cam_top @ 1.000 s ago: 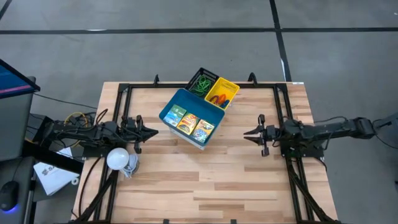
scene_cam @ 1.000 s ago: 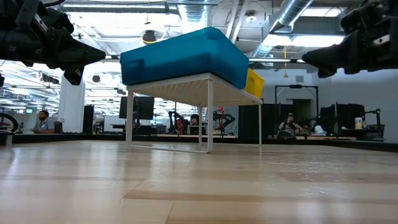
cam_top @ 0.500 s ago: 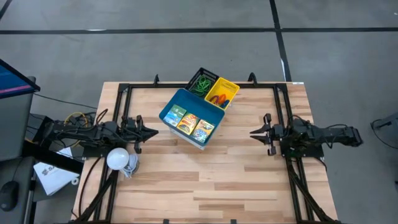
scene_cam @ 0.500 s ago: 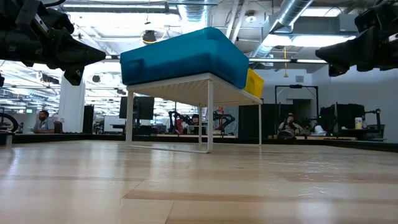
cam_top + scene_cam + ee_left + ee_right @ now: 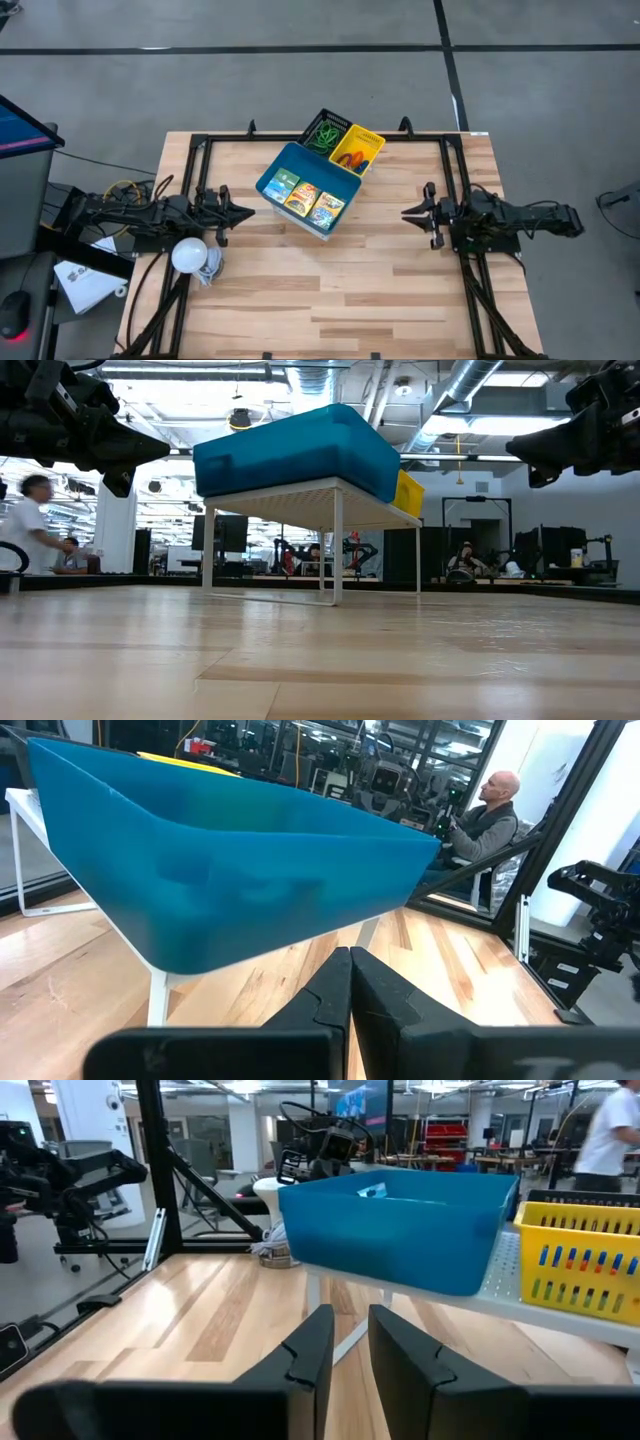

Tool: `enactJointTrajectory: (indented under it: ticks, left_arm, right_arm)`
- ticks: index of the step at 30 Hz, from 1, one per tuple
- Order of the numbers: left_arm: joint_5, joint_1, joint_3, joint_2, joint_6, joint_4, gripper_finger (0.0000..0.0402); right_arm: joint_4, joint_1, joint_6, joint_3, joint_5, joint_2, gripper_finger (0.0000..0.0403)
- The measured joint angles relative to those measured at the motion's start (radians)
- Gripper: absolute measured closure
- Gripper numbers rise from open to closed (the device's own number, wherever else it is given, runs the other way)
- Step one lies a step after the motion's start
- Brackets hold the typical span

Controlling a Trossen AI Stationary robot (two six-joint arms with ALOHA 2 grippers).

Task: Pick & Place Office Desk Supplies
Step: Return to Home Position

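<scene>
A blue tray (image 5: pixel 307 188) holds three small crayon packs (image 5: pixel 303 196). Behind it a black mesh tray (image 5: pixel 322 130) holds green rubber bands, and a yellow tray (image 5: pixel 358 148) holds orange and purple ones. The trays rest on a white raised stand (image 5: pixel 335 550); the blue tray (image 5: pixel 300 450) and yellow tray (image 5: pixel 408 493) also show in the low view. My left gripper (image 5: pixel 247 211) (image 5: pixel 350 965) hovers left of the blue tray, shut and empty. My right gripper (image 5: pixel 406 212) (image 5: pixel 350 1330) hovers to the right of the trays, its fingers a narrow gap apart, empty.
A white round bulb-like object (image 5: pixel 189 254) with cords lies near the table's left edge, under my left arm. Black frame rails (image 5: pixel 448 150) run along the table's far, left and right sides. Bare wood (image 5: pixel 330 290) stretches across the near half. People show in the room beyond.
My right gripper has drawn back a little toward the table's right edge and risen slightly, its arm folding in, then held still. In the room behind, a person has walked into the low view's left side.
</scene>
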Motion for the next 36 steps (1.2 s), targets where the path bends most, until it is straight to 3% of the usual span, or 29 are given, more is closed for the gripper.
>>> enactJointTrajectory:
  ticks: [36]
  left_arm:
    - [0.0, 0.0, 0.0, 0.0, 0.0, 0.0, 0.0401]
  right_arm:
    - [-0.001, 0.0, 0.001, 0.0, 0.0, 0.015, 0.0339]
